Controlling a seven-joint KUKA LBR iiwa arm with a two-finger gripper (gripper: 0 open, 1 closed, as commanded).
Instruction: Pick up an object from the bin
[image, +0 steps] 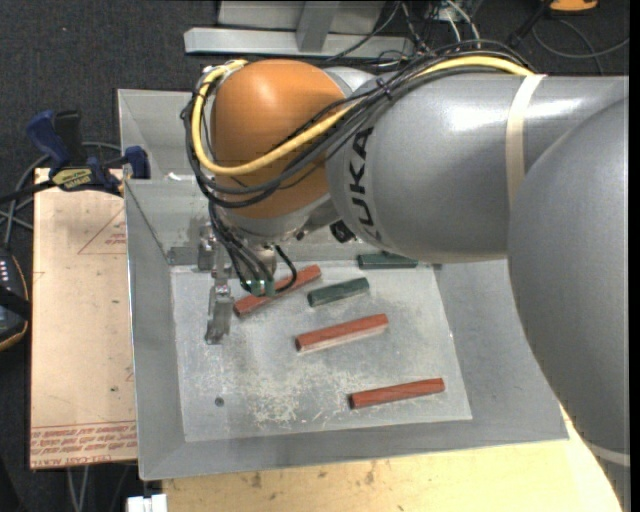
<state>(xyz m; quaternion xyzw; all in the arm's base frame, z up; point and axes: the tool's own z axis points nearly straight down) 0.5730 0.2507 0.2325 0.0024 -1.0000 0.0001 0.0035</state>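
**Tool low over a reddish bar at the bin's left**

Silver-grey and smooth, the thick round arm link (480, 160) fills the right of the camera view and bears black "KUKA" lettering, partly crossed by cables. At its end sits a glossy orange dome cover (270, 130), looped by a yellow cable and several black ones. Below the dome the metal tool (228, 300) hangs low over the left part of the bin floor; whether it is wide or narrow cannot be told. A reddish-brown flat bar (290, 285) lies slantwise with its left end just under the tool; contact cannot be made out.

Just right of it lies a dark green flat bar (338, 292), and further forward a red bar with a pale side face (342, 333). A plain red bar (396, 393) lies nearest the front wall. Another dark green bar (388, 262) shows at the back, beneath the arm.

All rest on the grey metal bin (300, 405), its flat floor scuffed and dusted white, its walls sloping. Around it is a dark speckled floor (60, 60).
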